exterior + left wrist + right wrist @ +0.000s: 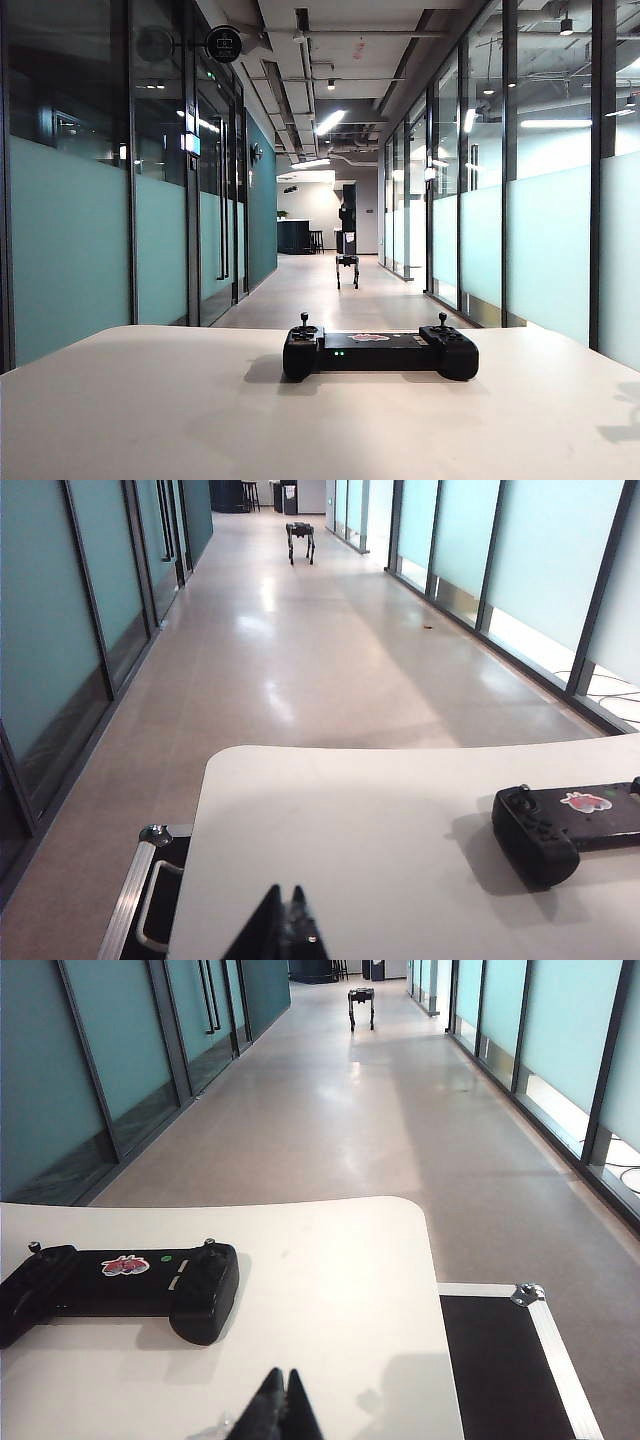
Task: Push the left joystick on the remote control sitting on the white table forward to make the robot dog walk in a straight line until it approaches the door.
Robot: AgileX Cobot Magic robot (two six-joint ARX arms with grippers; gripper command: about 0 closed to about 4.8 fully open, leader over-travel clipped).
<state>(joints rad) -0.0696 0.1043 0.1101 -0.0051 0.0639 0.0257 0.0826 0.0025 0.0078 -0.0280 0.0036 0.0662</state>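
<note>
We see the remote control (380, 353) lying flat near the middle of the white table (150, 420), its sticks upright and its green lights lit. The left joystick (304, 321) is a thin stem with a small round cap, so we judge it light to move but easy to slip off. A fingertip should press on the cap itself and push away from us, not hook the stem. The controller is rigid plastic and probably slides on the smooth tabletop, so a hard shove could move the whole body instead of tilting the stick.

The left gripper (285, 930) hangs well above the table, well apart from the controller's left end, its jaws pressed together on nothing. The right gripper (278, 1405) sits likewise near the table edge on the other side, clenched and empty.

The robot dog (347, 270) stands far down the corridor, between the glass walls (it looks close to the far end already, though it is too small to judge how close). A metal-edged case (500, 1360) lies on the floor just beside the table. Nothing stands between either gripper and the controller.
</note>
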